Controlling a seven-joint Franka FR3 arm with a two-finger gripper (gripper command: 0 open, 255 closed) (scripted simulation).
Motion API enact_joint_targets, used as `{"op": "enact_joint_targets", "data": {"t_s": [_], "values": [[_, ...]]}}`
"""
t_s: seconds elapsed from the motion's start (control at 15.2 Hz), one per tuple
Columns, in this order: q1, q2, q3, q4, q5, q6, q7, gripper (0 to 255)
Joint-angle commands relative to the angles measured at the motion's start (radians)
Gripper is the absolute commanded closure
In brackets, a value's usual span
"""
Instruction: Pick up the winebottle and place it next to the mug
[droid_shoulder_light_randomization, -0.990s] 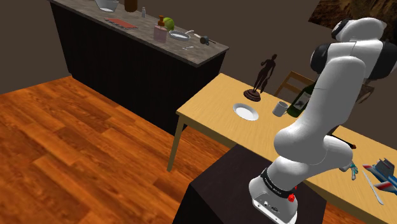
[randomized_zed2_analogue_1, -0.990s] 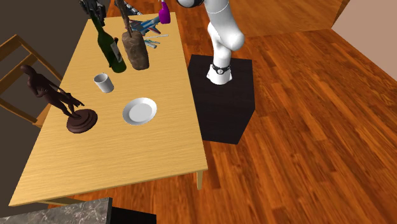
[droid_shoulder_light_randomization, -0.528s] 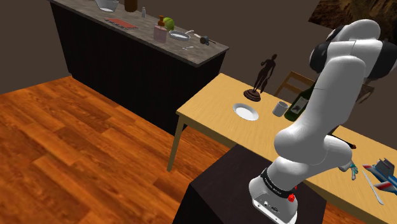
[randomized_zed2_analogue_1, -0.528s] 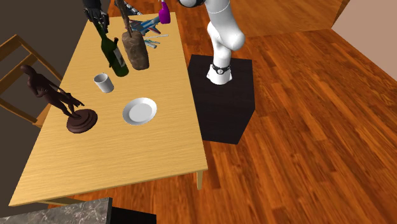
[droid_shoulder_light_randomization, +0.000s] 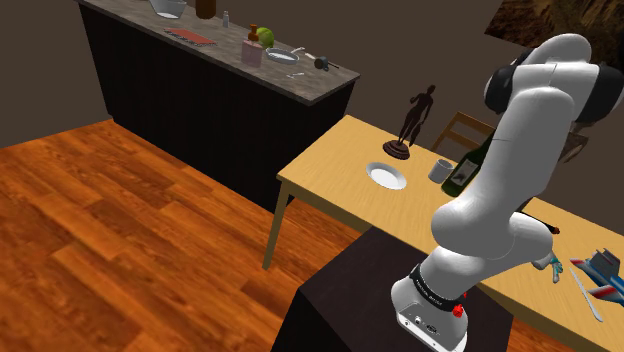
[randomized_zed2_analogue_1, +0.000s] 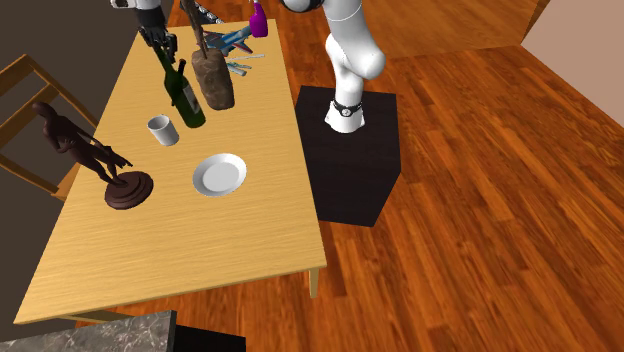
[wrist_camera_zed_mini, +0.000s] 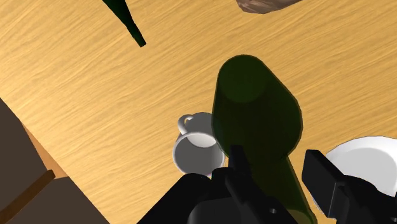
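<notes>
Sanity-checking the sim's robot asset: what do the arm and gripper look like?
The arm has rounded, glossy white links with dark joints. Its white base carries a dark ring, a red dot and small dark markings. The gripper is all black with two blocky fingers.

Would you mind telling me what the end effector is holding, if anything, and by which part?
The end effector holds the dark green wine bottle by its neck.
</notes>
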Motion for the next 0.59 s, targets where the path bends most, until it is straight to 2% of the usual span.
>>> {"op": "enact_joint_targets", "data": {"t_s": [0.0, 0.53], "values": [[0.002, 0.005, 0.003, -0.025, 0.006, 0.028, -0.007, 255], [0.004, 0.008, 0.005, -0.043, 0.010, 0.047, -0.012, 255]]}}
